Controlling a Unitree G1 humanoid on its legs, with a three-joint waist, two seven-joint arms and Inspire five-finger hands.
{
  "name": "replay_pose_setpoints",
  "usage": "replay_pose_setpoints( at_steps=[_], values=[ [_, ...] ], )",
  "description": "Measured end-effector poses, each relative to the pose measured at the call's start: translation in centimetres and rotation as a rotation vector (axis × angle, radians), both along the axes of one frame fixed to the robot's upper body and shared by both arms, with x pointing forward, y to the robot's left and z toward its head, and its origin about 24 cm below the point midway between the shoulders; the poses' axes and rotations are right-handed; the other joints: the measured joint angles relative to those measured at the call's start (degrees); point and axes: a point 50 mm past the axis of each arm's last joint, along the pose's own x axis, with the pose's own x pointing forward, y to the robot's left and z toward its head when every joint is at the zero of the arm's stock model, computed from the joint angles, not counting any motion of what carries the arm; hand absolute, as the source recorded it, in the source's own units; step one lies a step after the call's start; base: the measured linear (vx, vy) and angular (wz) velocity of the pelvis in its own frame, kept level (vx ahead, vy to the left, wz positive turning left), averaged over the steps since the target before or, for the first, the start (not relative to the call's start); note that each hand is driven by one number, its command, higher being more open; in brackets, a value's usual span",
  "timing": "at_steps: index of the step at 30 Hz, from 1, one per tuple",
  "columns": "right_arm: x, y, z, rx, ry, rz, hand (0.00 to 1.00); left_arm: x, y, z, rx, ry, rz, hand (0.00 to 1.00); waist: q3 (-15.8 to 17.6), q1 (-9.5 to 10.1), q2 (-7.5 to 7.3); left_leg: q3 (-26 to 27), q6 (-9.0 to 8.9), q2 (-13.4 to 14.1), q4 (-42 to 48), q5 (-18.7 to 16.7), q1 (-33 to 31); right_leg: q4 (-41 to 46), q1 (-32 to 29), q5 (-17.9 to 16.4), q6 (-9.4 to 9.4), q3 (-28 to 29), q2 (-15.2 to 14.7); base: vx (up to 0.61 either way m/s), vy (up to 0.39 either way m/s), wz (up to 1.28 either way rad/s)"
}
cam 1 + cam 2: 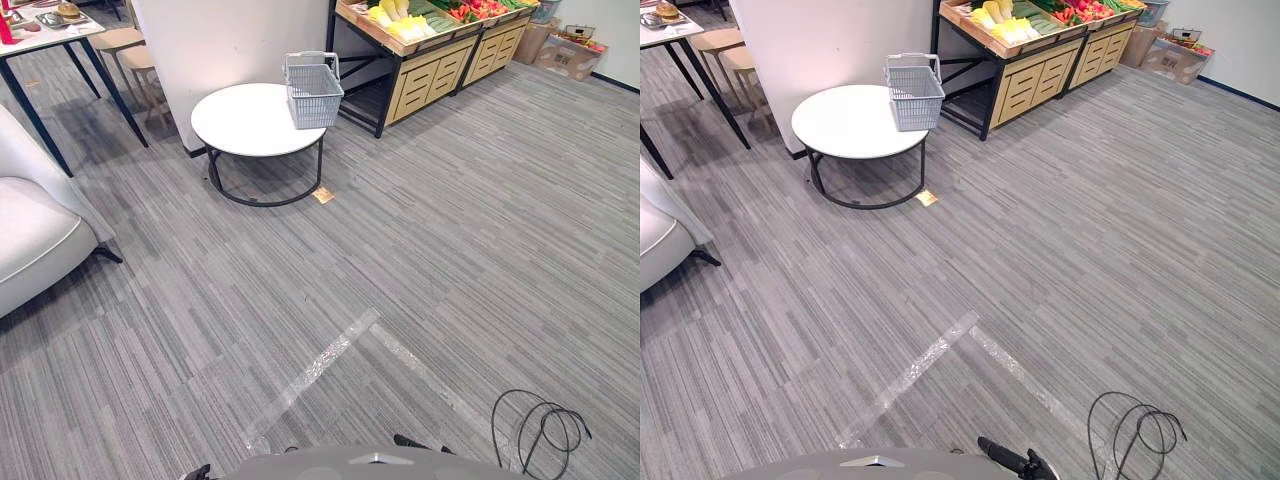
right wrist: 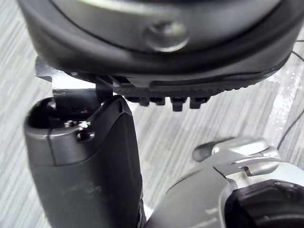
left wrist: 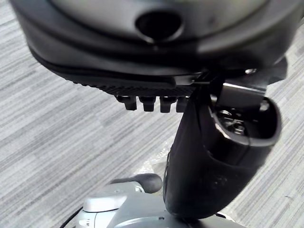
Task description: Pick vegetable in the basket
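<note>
The left hand (image 3: 142, 52) and right hand (image 2: 156, 42) hang slack-fingered, empty; the robot should walk squarely up to the grey mesh basket (image 1: 313, 92).

Bright, even indoor light; soft shadow under the round table (image 1: 235, 125).

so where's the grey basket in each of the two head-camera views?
left eye view: basket upper centre, at the right edge of the round white table.
right eye view: basket upper left of centre, at the same edge of that table.
Shared landmark: the tan floor tag by the table's leg, just below the basket.
</note>
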Motion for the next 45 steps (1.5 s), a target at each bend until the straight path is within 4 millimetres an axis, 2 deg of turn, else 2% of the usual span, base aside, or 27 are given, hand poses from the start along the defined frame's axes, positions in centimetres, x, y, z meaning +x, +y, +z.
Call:
replay_pose_setpoints(
  at_steps=[12,17,21,45],
  values=[
    [0.04,-0.06,-0.03,0.001,0.006,0.001,1.00,0.22,-0.07,-0.01,0.000,-0.003,-0.012,1.00,0.48,-0.02,0.01,-0.40,-0.18,0.36,-0.10,0.19,-0.07,-0.55,0.28,0.08,0.52,-0.87,0.28,-0.06,-0.021,0.03],
    [0.13,-0.05,-0.03,0.002,0.006,0.000,1.00,0.36,-0.09,-0.01,0.001,-0.006,-0.018,1.00,0.81,-0.06,0.01,-0.26,-0.07,0.28,-0.09,0.17,0.12,-1.92,1.23,0.67,0.18,-0.89,0.29,0.02,-0.017,-0.01],
    [0.59,-0.05,0.01,0.004,-0.005,0.001,1.00,0.94,-0.12,-0.01,0.000,-0.015,-0.022,1.00,2.32,-0.08,0.13,-0.07,-0.22,0.35,-0.09,0.08,1.02,-2.01,2.16,0.66,0.15,-0.95,0.49,0.02,-0.039,0.00],
    [0.60,-0.11,-0.04,0.019,-0.002,-0.029,1.00,0.63,-0.21,-0.08,-0.003,0.000,-0.020,1.00,2.42,-0.91,0.21,1.82,-0.58,0.64,-0.10,-0.19,2.03,-2.66,2.90,1.09,0.33,0.51,0.61,-0.04,-0.024,-0.03]
  ],
)
